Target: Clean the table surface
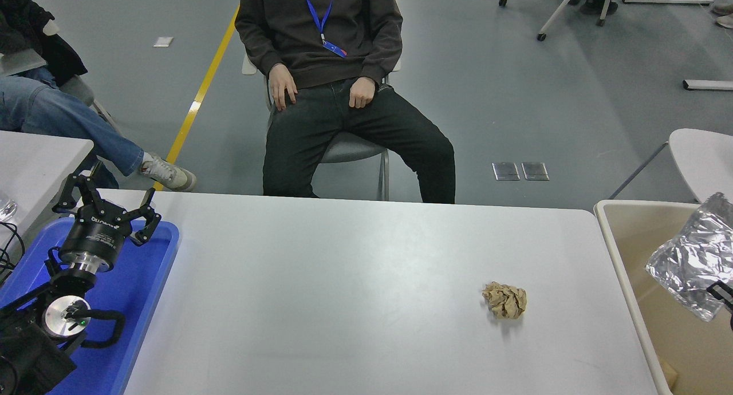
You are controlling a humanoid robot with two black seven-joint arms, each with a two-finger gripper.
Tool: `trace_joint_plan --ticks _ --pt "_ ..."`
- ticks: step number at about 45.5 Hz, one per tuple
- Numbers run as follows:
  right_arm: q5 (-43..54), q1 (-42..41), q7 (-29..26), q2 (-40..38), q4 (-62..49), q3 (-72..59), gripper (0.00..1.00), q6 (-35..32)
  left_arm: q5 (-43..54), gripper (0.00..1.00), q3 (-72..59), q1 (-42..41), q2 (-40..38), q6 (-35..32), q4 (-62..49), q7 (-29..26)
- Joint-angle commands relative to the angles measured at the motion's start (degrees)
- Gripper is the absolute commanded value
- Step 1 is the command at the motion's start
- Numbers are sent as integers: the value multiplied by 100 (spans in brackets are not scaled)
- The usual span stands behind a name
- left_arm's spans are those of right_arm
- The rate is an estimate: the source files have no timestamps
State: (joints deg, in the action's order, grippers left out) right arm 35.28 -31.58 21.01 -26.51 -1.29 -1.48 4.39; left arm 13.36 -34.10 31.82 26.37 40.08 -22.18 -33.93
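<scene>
The table surface (343, 280) is a wide white-grey top. A crumpled brown paper ball (504, 300) lies on its right half. At the right edge, my right gripper (722, 295) shows only as a black tip. It holds a crinkled silver foil bag (690, 263) in the air over the beige bin (621, 252). The rest of the right arm is out of view. My left gripper (109, 209) is open and empty, parked over the blue tray (146, 303) at the lower left.
The beige bin stands against the table's right end, with a brown scrap in its bottom corner (667, 375). A person (326, 68) sits on a chair just beyond the far edge. A smaller white table (34, 154) is at the left.
</scene>
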Motion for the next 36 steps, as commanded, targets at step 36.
trace_joint_plan --ticks 36 --pt "-1348 -32 -1 41 -469 -116 98 202 0 100 0 0 0 0 3 0"
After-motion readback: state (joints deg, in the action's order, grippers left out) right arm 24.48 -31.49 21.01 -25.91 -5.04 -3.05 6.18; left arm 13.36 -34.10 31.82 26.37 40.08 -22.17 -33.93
